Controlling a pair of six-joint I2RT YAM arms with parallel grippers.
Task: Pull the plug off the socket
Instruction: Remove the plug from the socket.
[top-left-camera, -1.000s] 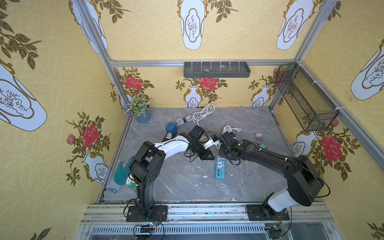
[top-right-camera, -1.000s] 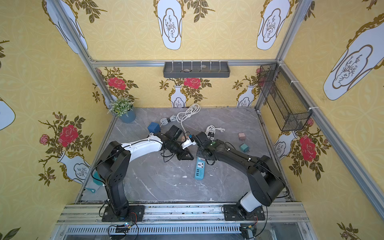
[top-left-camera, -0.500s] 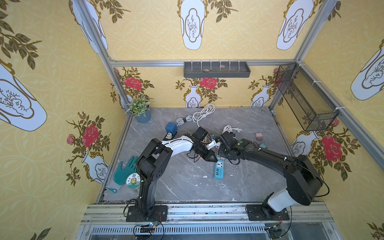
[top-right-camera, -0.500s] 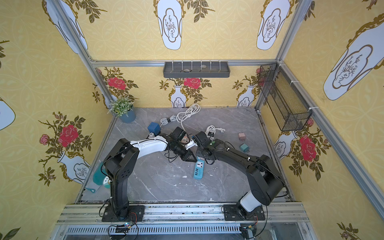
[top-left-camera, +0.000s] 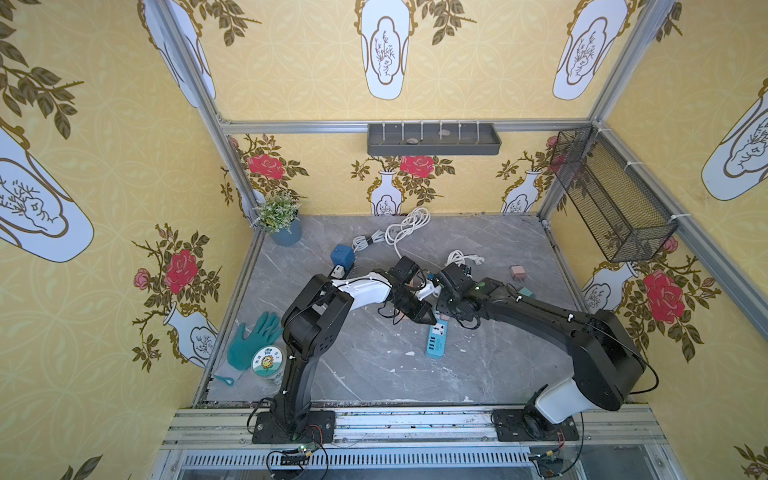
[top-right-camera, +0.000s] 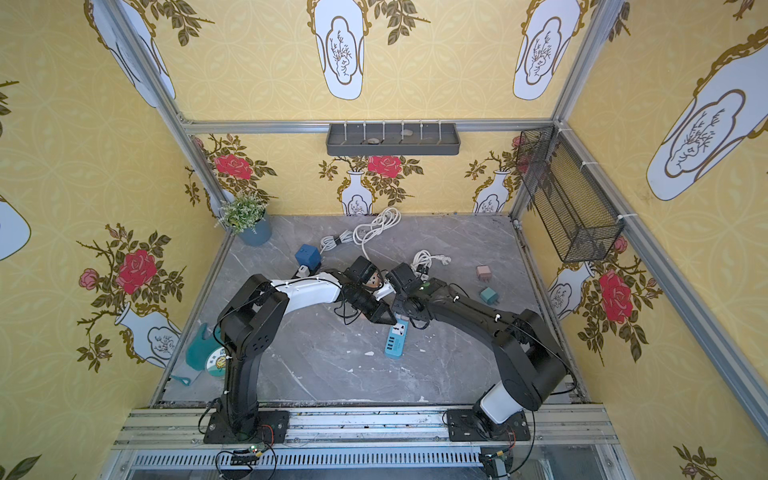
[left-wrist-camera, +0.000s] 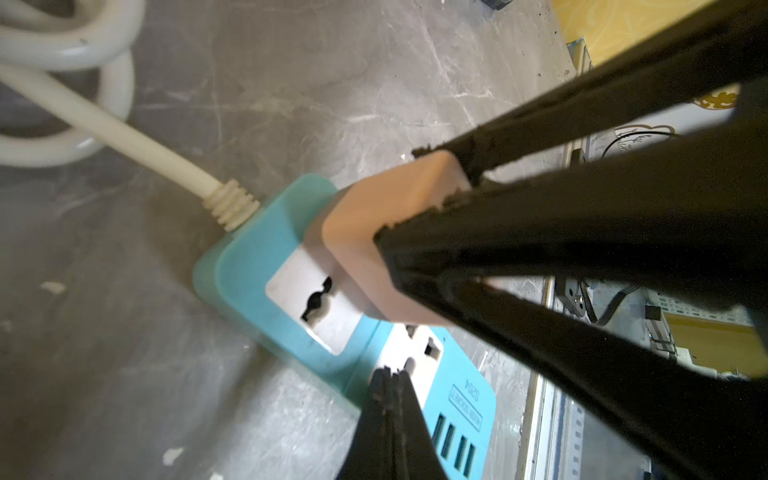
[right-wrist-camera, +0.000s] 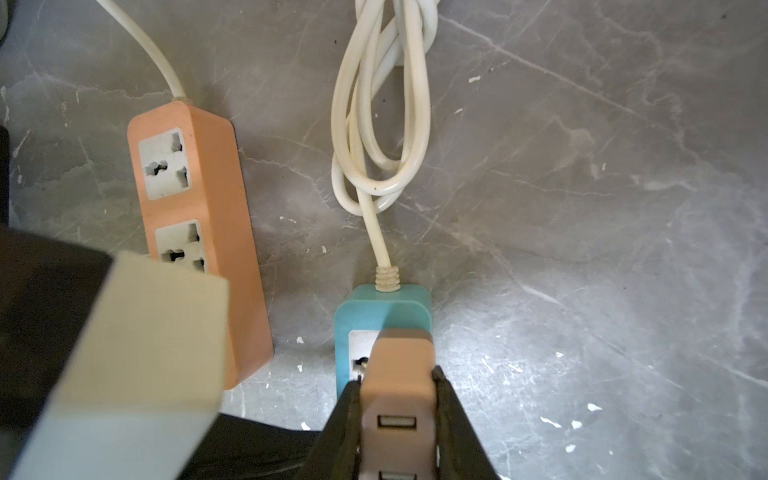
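Note:
The socket is a blue power strip (top-left-camera: 436, 338) (top-right-camera: 395, 340) lying mid-table, with a white cord at its far end. A pinkish plug (right-wrist-camera: 399, 357) (left-wrist-camera: 382, 224) with USB ports stands on the strip's end outlet; I cannot tell whether its pins are seated. My right gripper (right-wrist-camera: 397, 376) is shut on the plug, one black finger (left-wrist-camera: 519, 137) on each side. My left gripper (left-wrist-camera: 390, 374) (top-left-camera: 430, 320) is shut with nothing in it, its tip resting on the strip's white face (left-wrist-camera: 424, 353) just beside the plug.
An orange power strip (right-wrist-camera: 195, 232) lies beside the blue one, partly under my left arm. White cord coils (top-left-camera: 409, 224), a blue cube (top-left-camera: 343, 255), a pink charger (top-left-camera: 516, 273) and a teal charger (top-left-camera: 525, 292) lie further off. A green glove (top-left-camera: 255, 336) and potted plant (top-left-camera: 282, 220) are at the left.
My left gripper has moved right and down onto the blue strip beside the plug, and its arm swung in, uncovering the glove. The right gripper has kept its hold on the plug.

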